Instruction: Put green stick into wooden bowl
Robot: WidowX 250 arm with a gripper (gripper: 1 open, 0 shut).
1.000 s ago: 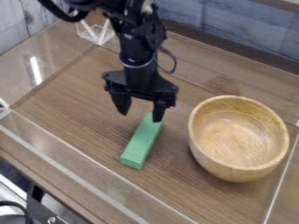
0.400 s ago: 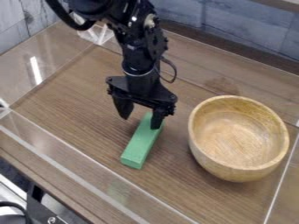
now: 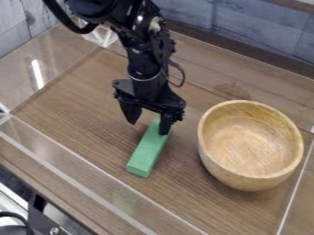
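The green stick (image 3: pixel 149 151) lies flat on the wooden table, its far end pointing toward the arm. My gripper (image 3: pixel 149 118) hangs open right over that far end, the right black finger over it and the left one off to its left. Whether the fingers touch the stick is unclear. To the right stands the wooden bowl (image 3: pixel 252 143), round, light tan and empty, a short gap from the stick.
Clear plastic walls (image 3: pixel 50 64) enclose the table on the left, front and right. The black arm (image 3: pixel 135 37) reaches in from the upper left. A tiled wall runs along the back.
The gripper has come down slightly and shifted a little toward the stick's far end. Its fingers stay open. Stick and bowl have not moved.
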